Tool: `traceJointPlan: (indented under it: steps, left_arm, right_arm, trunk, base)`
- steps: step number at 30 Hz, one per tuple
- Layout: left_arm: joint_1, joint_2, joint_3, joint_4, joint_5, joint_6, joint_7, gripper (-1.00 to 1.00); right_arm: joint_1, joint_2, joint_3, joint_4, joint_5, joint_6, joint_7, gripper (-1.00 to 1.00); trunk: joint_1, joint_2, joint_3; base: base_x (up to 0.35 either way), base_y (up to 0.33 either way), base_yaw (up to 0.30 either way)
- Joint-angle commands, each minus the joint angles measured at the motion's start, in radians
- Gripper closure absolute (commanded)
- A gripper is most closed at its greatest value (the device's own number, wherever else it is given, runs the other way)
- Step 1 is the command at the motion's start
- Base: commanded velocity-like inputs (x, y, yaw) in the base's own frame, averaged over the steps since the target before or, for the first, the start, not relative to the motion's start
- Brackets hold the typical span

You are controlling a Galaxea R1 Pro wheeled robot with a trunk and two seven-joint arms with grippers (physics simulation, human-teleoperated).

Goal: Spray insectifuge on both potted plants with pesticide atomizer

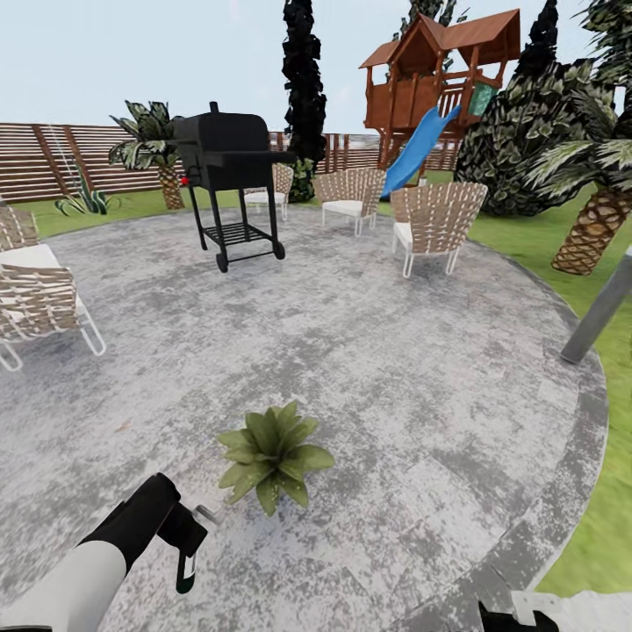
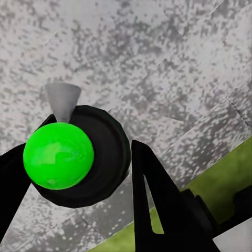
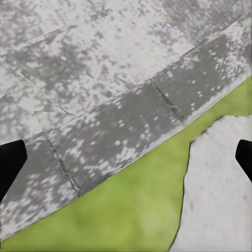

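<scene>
Left gripper [image 2: 79, 173] jaws clamp the spray bottle [image 1: 186, 569] near the potted plant [image 1: 274, 454]; right gripper [image 3: 126, 157] jaws wide apart (idle). Risk: nozzle aimed off-target, spray misses leaves.

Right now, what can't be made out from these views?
- Potted plant, head view: its leaves hide the pot.
- Pesticide atomizer, head view: the left gripper covers its upper part.
- Right gripper, right wrist view: fingers cut off by the picture's edges.

no readable text — labels, signs illegible
</scene>
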Motion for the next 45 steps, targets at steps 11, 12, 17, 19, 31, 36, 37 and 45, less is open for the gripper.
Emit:
traceJointPlan:
  steps: [11, 12, 17, 19, 31, 36, 37, 45]
  left_arm:
    - [0.0, 0.0, -0.003, -0.003, -0.006, 0.003, -0.007, 1.0]
    - [0.0, -0.001, -0.003, -0.003, -0.006, 0.003, -0.007, 1.0]
    - [0.0, -0.002, -0.013, -0.003, -0.006, 0.004, -0.008, 1.0]
    - [0.0, -0.002, -0.014, -0.003, -0.007, 0.005, -0.009, 1.0]
    - [-0.01, 0.006, -0.014, -0.002, -0.007, 0.006, -0.023, 1.0]
    - [-0.004, 0.005, -0.016, -0.002, -0.008, 0.006, -0.022, 1.0]
    - [-0.004, 0.004, -0.016, -0.002, -0.008, 0.006, -0.022, 1.0]
    - [-0.003, -0.003, -0.014, -0.001, -0.008, 0.006, -0.021, 1.0]
  right_arm:
    - [-0.001, 0.0, -0.009, 0.0, 0.006, -0.005, 0.008, -1.0]
    - [-0.001, 0.0, -0.009, 0.0, 0.006, -0.005, 0.008, -1.0]
    - [-0.001, 0.0, -0.009, 0.0, 0.006, -0.005, 0.008, -1.0]
    - [-0.001, 0.0, -0.009, 0.0, 0.006, -0.005, 0.008, -1.0]
    - [-0.001, 0.0, -0.009, -0.001, 0.005, -0.005, 0.008, -1.0]
    - [-0.001, 0.0, -0.009, 0.0, 0.004, -0.005, 0.008, -1.0]
    - [-0.001, 0.0, -0.009, 0.0, 0.004, -0.005, 0.008, -1.0]
    - [-0.002, 0.0, -0.01, 0.0, 0.004, -0.005, 0.008, -1.0]
  trunk:
    - [0.0, 0.0, -0.001]
    - [0.0, 0.0, -0.001]
    - [0.0, 0.0, -0.001]
    - [0.0, 0.0, -0.001]
    - [0.0, 0.0, -0.001]
    - [0.0, 0.0, 0.001]
    - [0.0, 0.0, 0.002]
    - [0.0, 0.0, 0.006]
  base:
    - [0.039, 0.234, -0.146]
    - [0.038, 0.304, -0.298]
    - [0.009, 0.305, -0.267]
    - [0.046, 0.31, -0.056]
    - [0.059, 0.115, -0.004]
    - [0.015, 0.29, -0.174]
    - [0.001, 0.303, -0.242]
    - [-0.04, 0.304, -0.248]
